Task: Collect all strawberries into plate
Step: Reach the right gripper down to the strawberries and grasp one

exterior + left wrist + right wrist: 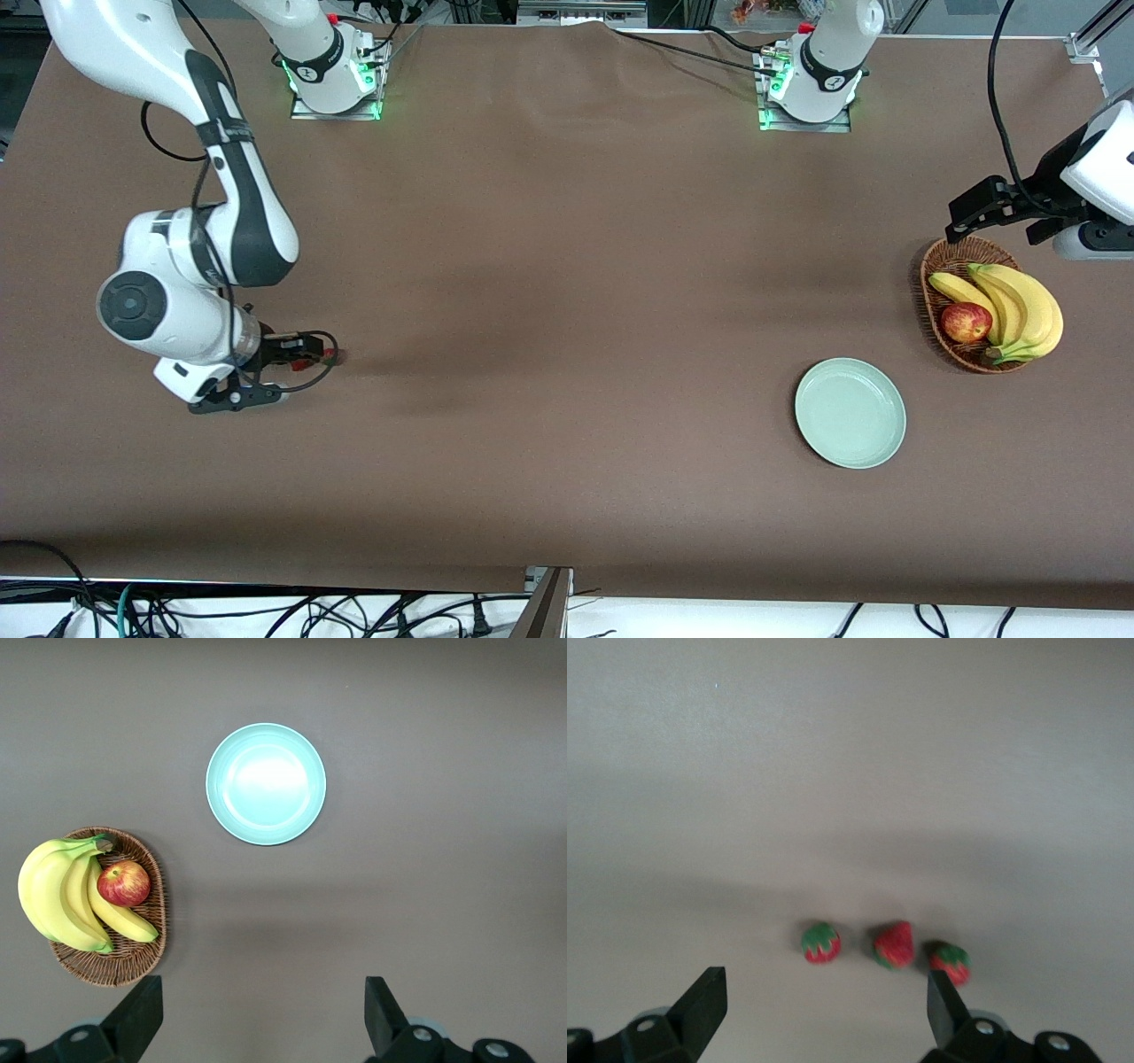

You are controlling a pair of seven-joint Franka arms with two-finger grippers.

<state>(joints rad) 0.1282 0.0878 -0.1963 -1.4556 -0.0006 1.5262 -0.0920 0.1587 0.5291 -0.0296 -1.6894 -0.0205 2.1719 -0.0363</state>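
Three small red strawberries with green caps lie in a row on the brown table in the right wrist view: one point(821, 943), one point(894, 944) and one point(950, 962). My right gripper point(824, 1014) is open and hangs well above them, with the third berry beside one fingertip point(943, 1005). In the front view this gripper point(317, 354) is near the right arm's end of the table and partly hides the berries. The mint-green plate point(850, 413) is empty, toward the left arm's end; it also shows in the left wrist view point(266, 784). My left gripper point(963, 221) is open and empty point(263, 1019), high over the basket's rim.
A brown wicker basket point(932, 292) holds bananas point(1019, 306) and a red apple point(966, 322), beside the plate and farther from the front camera. In the left wrist view the basket point(133, 961), apple point(123, 883) and bananas point(58, 895) show too. Bare brown tablecloth lies between the berries and the plate.
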